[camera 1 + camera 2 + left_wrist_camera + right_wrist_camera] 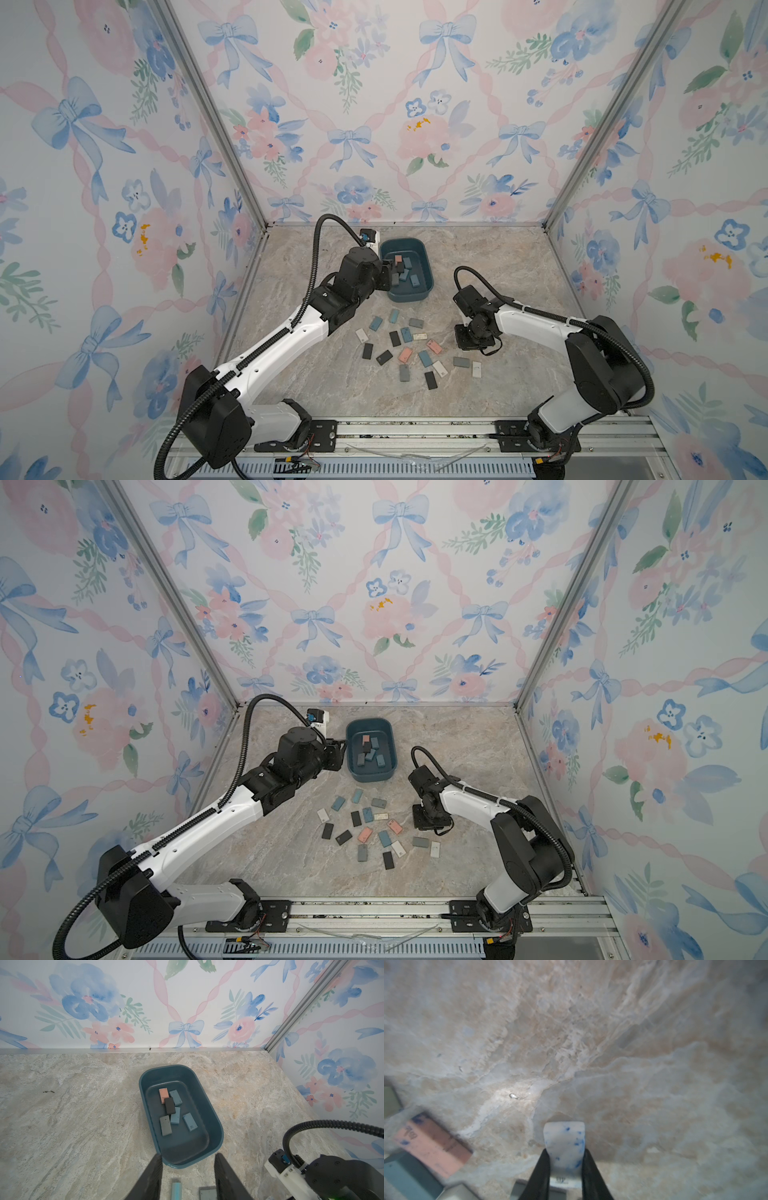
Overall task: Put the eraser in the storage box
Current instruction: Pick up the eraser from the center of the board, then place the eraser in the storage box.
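White, blue-flecked eraser sits clenched in our right claw, down by the table, well apart from the storage box. Six erasers lie inside already; many loose erasers remain. Our left claw gapes empty near the box.

Speckled white eraser gripped; teal storage box holds six others.

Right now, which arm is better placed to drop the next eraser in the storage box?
Right. The right gripper is shut on a white, blue-flecked eraser, ready to carry to the storage box. The left gripper is at the box's edge but open and empty.
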`<state>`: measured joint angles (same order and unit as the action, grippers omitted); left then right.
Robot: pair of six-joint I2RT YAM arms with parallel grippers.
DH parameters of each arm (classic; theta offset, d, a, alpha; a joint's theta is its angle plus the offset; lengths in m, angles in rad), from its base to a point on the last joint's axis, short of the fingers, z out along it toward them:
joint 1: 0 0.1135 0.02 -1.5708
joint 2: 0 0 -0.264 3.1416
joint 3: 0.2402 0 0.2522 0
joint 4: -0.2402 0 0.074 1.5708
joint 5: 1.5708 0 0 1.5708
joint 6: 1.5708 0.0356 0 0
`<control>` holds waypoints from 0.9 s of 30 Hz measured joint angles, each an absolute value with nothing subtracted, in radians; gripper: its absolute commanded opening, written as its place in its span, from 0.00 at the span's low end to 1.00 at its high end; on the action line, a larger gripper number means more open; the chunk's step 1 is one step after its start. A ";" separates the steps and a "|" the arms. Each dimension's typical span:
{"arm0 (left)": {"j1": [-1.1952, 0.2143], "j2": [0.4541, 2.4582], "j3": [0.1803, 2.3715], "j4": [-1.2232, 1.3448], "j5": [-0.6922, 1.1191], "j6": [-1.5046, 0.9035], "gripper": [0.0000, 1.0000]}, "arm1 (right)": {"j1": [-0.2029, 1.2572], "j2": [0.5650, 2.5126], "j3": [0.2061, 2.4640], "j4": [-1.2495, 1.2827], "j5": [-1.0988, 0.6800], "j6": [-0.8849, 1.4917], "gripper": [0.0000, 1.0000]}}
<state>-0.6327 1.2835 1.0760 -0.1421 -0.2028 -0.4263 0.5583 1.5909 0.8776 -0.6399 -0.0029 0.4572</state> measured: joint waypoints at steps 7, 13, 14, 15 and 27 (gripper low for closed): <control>-0.633 1.280 1.064 -0.135 -0.208 -0.426 0.44 | 0.565 1.591 0.919 -0.664 -0.003 0.456 0.22; -0.633 1.272 1.044 -0.131 -0.225 -0.426 0.44 | 0.565 1.589 1.015 -0.702 -0.003 0.441 0.23; -0.633 1.271 1.041 -0.131 -0.228 -0.426 0.44 | 0.565 1.589 1.032 -0.708 -0.004 0.438 0.23; -0.633 1.269 1.036 -0.128 -0.229 -0.426 0.44 | 0.565 1.589 1.055 -0.713 -0.006 0.433 0.23; -0.617 1.229 0.980 -0.128 -0.247 -0.426 0.44 | 0.565 1.723 1.442 -0.741 -0.041 0.338 0.24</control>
